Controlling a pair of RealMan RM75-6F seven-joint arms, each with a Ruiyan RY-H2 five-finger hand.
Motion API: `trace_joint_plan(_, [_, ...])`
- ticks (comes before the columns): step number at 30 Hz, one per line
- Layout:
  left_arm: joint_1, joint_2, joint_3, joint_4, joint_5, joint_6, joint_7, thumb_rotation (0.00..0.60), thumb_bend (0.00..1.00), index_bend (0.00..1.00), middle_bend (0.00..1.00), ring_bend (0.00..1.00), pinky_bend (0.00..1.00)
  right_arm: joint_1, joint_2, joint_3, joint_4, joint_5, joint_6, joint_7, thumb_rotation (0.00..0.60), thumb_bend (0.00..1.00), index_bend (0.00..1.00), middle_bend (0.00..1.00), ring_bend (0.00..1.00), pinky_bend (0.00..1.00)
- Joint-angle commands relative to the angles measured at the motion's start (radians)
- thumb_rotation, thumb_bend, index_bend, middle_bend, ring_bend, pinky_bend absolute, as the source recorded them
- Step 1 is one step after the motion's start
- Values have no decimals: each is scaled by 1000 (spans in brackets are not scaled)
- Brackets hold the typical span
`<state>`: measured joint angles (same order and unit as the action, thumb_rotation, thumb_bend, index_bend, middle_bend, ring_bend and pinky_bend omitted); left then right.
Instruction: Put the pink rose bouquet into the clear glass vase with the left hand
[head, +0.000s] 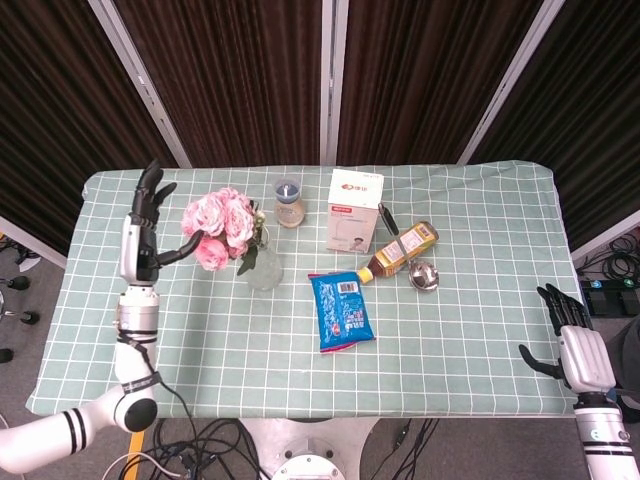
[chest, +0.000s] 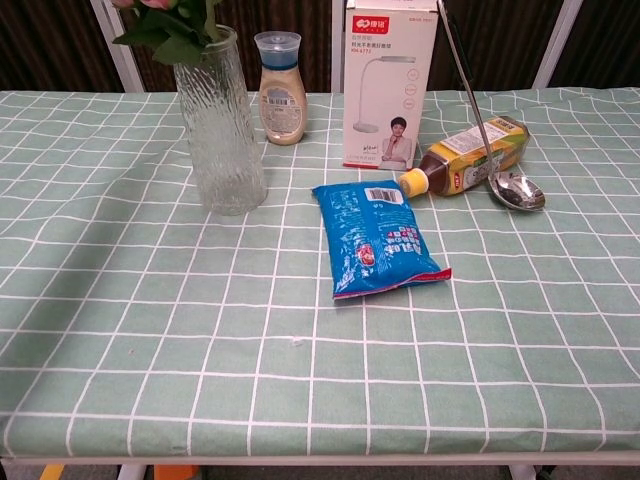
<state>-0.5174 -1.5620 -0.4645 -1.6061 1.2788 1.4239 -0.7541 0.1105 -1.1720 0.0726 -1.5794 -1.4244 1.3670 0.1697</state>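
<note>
The pink rose bouquet (head: 219, 222) stands in the clear glass vase (head: 263, 270), its blooms leaning out to the left over the rim. In the chest view its green leaves (chest: 172, 24) and a bit of pink bloom show above the ribbed vase (chest: 220, 125). My left hand (head: 145, 228) is raised to the left of the flowers, fingers spread and holding nothing, its thumb tip still at the blooms. My right hand (head: 571, 343) hangs open past the table's right front corner, away from everything.
Behind the vase stands a small bottle (head: 288, 203) and a white lamp box (head: 354, 210). A blue snack bag (head: 341, 309) lies mid-table, with an amber drink bottle (head: 401, 250) and a metal ladle (head: 424, 272) to its right.
</note>
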Motion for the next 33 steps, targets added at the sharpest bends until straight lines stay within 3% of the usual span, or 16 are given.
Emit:
trace_joint_plan(1, [40,34,-1,-19,5,33,-22,600,182,93,0,6,130,0,1,0,-2,0,0,-2,600,194,0,0,0,0])
trace_joint_plan(9, [130,111,-42,11,-69,90,2,600,196,94,0,6,132,0,-3,-1,-8,-10,9,-7,600,193,0,0,0,0])
trace_joint_plan(12, [157,142,-9,73,-72,76,61,600,200,107,1,7,133,-4,-4,-4,-5,-30,28,-4,600,193,0,0,0,0])
trace_joint_plan(18, [213,250,165,186,16,-35,167,600,176,187,124,37,107,-15,-4,-10,12,-61,61,11,600,193,0,0,0,0])
trace_joint_plan(22, [251,310,304,253,147,-22,407,600,80,187,124,87,107,-24,-12,-17,32,-78,81,31,600,193,0,0,0,0])
trace_joint_plan(26, [316,284,382,268,201,65,657,599,0,181,122,61,103,-26,-19,-37,66,-130,100,63,600,191,0,0,0,0])
trace_joint_plan(33, [419,241,461,277,237,168,808,440,0,161,88,40,101,-47,-85,-61,149,-205,178,22,600,166,0,0,0,0])
